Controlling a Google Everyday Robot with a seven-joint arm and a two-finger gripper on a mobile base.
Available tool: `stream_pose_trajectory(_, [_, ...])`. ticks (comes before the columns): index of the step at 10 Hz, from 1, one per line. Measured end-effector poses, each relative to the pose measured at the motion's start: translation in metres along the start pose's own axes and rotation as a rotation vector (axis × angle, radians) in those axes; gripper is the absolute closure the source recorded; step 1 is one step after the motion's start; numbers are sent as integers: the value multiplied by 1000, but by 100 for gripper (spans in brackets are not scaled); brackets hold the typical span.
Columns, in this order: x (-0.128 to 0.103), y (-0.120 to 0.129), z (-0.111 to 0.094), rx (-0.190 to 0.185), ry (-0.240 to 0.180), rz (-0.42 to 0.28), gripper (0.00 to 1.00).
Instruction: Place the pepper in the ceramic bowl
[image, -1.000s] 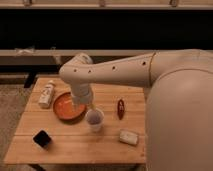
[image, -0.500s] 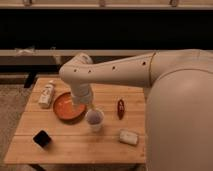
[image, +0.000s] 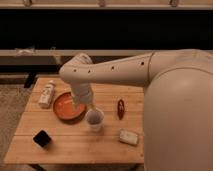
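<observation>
Pepper (image: 120, 108): dark red, lying flat on the wooden table (image: 75, 142), right of the white cup (image: 94, 120). Long axis runs near to far; which end is the tip cannot be told.
Bowl (image: 64, 107): orange, left of the cup, apart from the pepper.
Gripper (image: 84, 104): above the bowl's right rim, jaws spread, empty.

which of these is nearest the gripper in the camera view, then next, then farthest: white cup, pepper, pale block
The gripper hangs at the ceramic bowl's edge, on the view's right.
1. white cup: just in front of it.
2. pepper: farther toward the view's right.
3. pale block: front right of the view.
</observation>
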Motion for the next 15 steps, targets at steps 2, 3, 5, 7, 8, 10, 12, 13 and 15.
stream_pose_trajectory(2, [-25, -24, 9, 14, -10, 31, 35])
stream_pose_trajectory(3, [-42, -40, 14, 16, -15, 53, 35])
stream_pose_trajectory(5, [-79, -83, 19, 26, -36, 111, 35])
stream_pose_trajectory(7, [-95, -116, 30, 40, -36, 162, 35])
stream_pose_trajectory(8, [-102, -133, 38, 46, -36, 180, 35])
stream_pose_trajectory(10, [-106, -150, 59, 42, -24, 192, 35])
stream_pose_trajectory(12, [-99, -160, 91, 31, 19, 182, 35])
stream_pose_trajectory(13, [-95, -162, 102, 25, 36, 176, 35])
stream_pose_trajectory(15, [-86, -181, 118, 26, 65, 181, 35])
